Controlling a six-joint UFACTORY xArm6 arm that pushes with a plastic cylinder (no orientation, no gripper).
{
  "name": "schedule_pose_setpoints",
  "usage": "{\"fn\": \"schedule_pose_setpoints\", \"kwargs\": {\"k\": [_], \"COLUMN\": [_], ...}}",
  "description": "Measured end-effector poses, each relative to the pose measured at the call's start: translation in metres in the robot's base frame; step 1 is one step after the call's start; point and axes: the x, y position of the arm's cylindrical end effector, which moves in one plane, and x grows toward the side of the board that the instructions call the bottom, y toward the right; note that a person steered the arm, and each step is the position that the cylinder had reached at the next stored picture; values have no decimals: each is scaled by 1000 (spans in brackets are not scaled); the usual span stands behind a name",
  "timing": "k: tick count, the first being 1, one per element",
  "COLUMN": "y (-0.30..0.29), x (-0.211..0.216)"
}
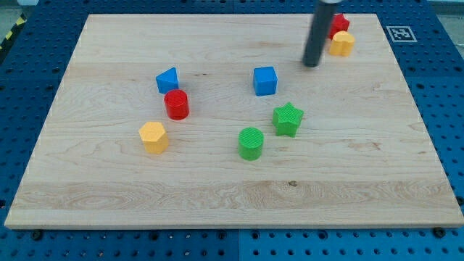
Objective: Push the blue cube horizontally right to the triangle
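Tip (312, 64) up-right of blue cube (265, 80), w/ gap

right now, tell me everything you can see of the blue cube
The blue cube is a small solid block of ridged, plastic-looking material, sitting flat and upright on the wooden board, slightly turned, near the middle and toward the view's top. Nothing touches it. My tip stands apart, up and to its right; the green star lies below it, also apart.

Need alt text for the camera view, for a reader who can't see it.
My tip rests up-right of the blue cube, apart from it; a blue triangle, red cylinder and other blocks lie on the wooden board.
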Motion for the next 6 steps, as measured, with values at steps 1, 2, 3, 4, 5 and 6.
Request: {"fn": "schedule_pose_setpoints", "kwargs": {"k": [1,2,3,4,5,6], "y": [-69,-104,-104,-102,-93,-64], "x": [5,41,72,70,55,47]}}
